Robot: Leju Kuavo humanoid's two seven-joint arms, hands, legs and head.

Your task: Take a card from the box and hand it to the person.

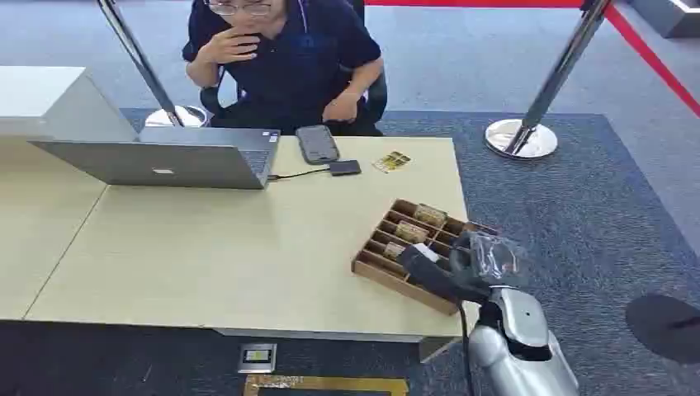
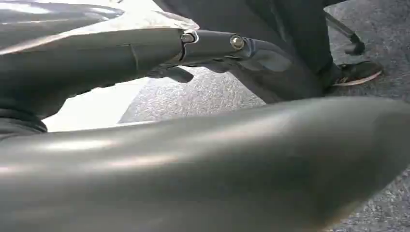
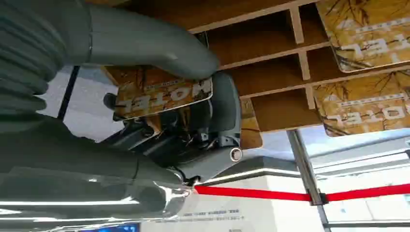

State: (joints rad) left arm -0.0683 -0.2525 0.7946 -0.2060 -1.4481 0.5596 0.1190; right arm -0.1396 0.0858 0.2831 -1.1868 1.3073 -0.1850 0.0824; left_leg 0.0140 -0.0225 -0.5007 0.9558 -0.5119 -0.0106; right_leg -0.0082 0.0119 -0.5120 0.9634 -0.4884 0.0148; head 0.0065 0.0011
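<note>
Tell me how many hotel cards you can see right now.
6: one card pinched in the right hand over the wooden box, four in box slots, one on the table near the person. More may be hidden.

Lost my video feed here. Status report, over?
Right robot hand pinching a hotel card over the wooden box. Left robot hand off the table, empty. Person seated across; path clear.

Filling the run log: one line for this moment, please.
phase: pick | right hand: thumb and fingers pinch card over box | left hand: off table, holds nothing | person: seated, waiting
</note>
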